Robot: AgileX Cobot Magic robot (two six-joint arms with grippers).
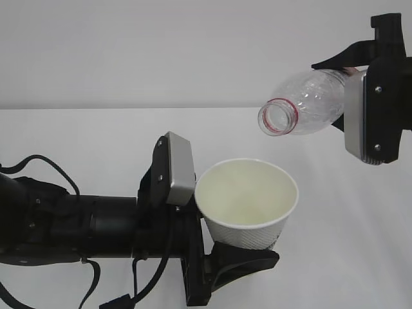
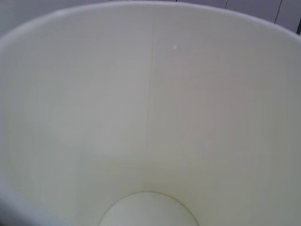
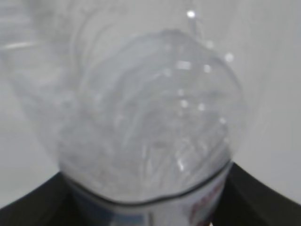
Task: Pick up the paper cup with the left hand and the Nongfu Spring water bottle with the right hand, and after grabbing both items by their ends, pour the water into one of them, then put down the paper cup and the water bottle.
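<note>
The white paper cup (image 1: 248, 206) stands upright, mouth up, with my left gripper (image 1: 248, 250) shut on its lower part; a black finger (image 1: 254, 259) shows under its base. Its cream inside (image 2: 150, 117) fills the left wrist view, where the jaws are hidden. Above and to the right, the clear Nongfu Spring water bottle (image 1: 309, 102) lies tilted, its uncapped red-ringed mouth (image 1: 279, 116) pointing down-left over the cup's far right rim. My right gripper (image 1: 351, 96) is shut on the bottle's labelled body (image 3: 150, 207). No stream of water shows between mouth and cup.
A white tabletop (image 1: 360, 244) runs under both arms to a pale wall (image 1: 161, 51) behind. The left arm's black body and cables (image 1: 71, 225) fill the lower left. The right arm's grey module (image 1: 365, 122) hangs at the right edge.
</note>
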